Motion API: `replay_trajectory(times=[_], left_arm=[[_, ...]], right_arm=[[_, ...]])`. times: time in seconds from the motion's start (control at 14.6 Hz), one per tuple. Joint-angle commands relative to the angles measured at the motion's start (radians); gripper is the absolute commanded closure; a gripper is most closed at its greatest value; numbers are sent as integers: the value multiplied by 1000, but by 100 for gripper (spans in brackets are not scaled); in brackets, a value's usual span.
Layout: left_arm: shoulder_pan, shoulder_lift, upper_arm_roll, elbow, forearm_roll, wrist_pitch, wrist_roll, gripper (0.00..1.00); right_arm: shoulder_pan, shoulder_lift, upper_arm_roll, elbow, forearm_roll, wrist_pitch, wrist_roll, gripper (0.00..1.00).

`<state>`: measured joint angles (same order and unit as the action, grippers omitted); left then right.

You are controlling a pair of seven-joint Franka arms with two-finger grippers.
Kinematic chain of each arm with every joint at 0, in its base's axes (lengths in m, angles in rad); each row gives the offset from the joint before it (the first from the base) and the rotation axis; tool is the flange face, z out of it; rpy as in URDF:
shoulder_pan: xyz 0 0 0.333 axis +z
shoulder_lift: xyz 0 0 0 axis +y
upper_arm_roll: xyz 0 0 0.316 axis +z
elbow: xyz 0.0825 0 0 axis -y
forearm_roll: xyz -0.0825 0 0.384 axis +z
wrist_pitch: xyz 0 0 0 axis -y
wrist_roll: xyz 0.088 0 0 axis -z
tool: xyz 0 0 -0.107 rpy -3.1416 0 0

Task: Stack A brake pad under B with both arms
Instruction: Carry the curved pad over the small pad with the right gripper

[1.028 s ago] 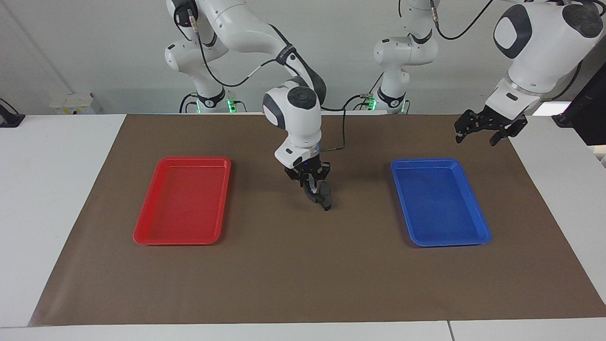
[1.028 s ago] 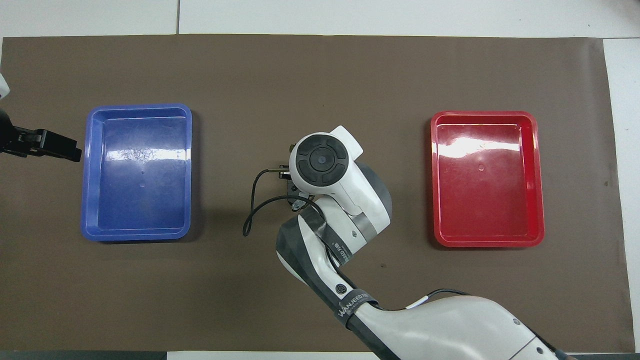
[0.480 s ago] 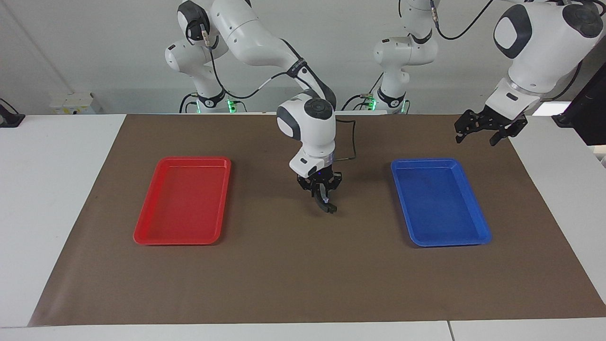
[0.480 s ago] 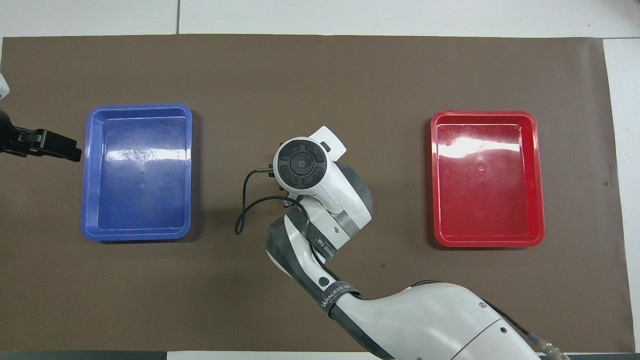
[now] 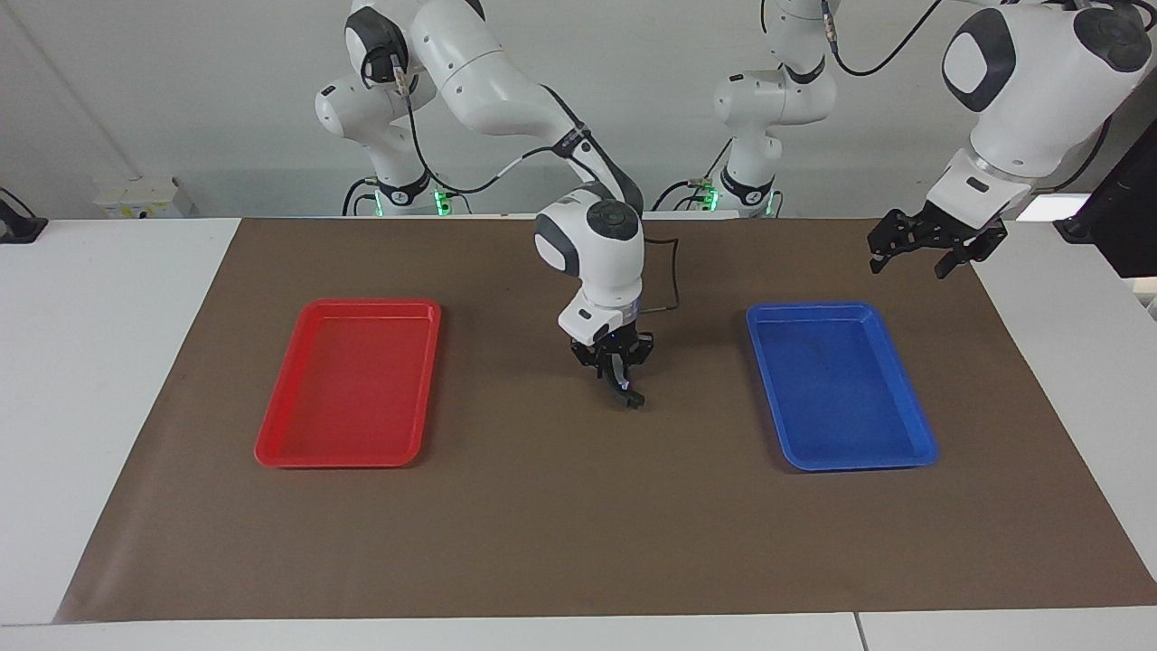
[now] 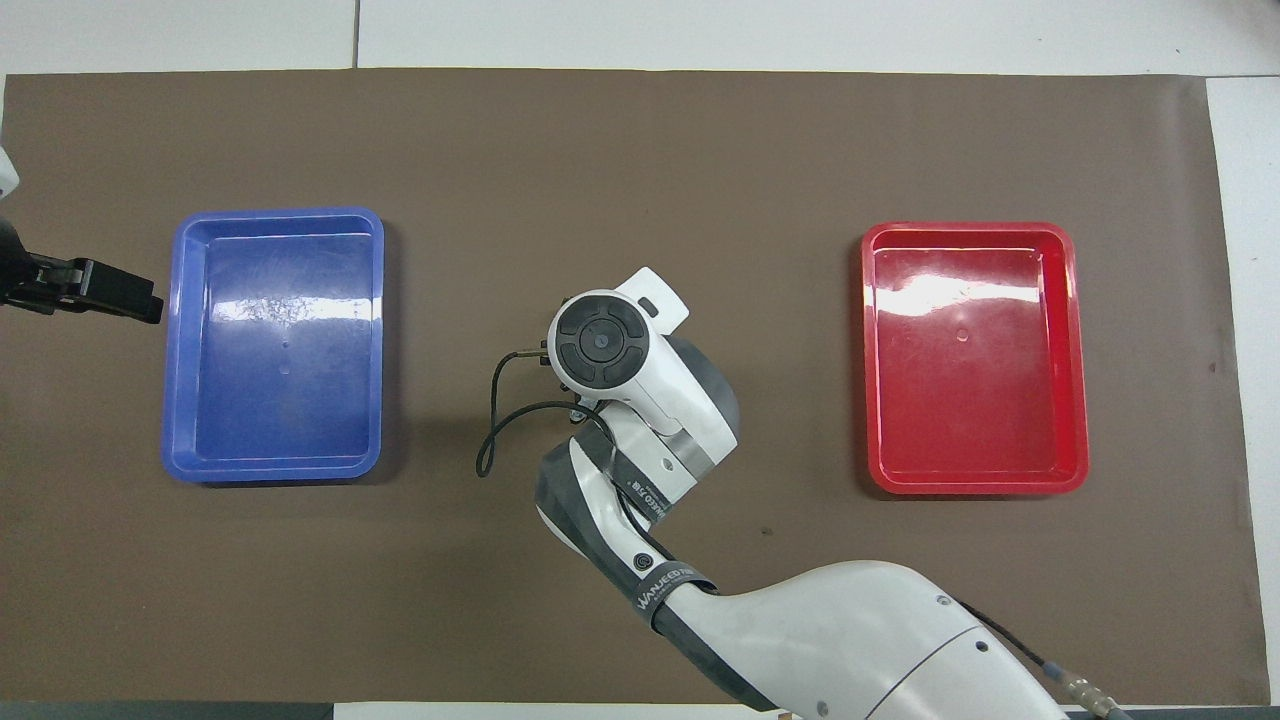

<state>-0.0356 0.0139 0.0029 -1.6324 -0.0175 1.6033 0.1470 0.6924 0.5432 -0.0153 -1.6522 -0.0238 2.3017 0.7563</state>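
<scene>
Facing view: right claw (image 5: 618,380) pinching brake pad (image 5: 627,392) | overhead: hidden | left claw (image 5: 920,244) spread

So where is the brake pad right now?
In the facing view a dark brake pad hangs from the right gripper over the brown mat, between the red tray and the blue tray; the arm hides it from overhead.

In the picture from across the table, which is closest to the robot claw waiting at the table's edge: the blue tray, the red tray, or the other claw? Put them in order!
Measured from the left gripper, which waits over the mat's corner:
1. Blue tray, just beside it, at the left arm's end.
2. Right gripper, over the middle of the mat.
3. Red tray, at the right arm's end.
</scene>
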Motion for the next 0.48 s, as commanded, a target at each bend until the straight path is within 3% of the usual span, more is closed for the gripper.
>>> replay_trajectory(times=[0.0,0.41], left_arm=[[8,3,-1,8,-12,-16,10,1],[6,3,-1,8,-12,-16,10,1]], right_arm=[[3,-19,0,-28,-16,30,55,100],[13,-22,-2,-52,-16,59,57,98]])
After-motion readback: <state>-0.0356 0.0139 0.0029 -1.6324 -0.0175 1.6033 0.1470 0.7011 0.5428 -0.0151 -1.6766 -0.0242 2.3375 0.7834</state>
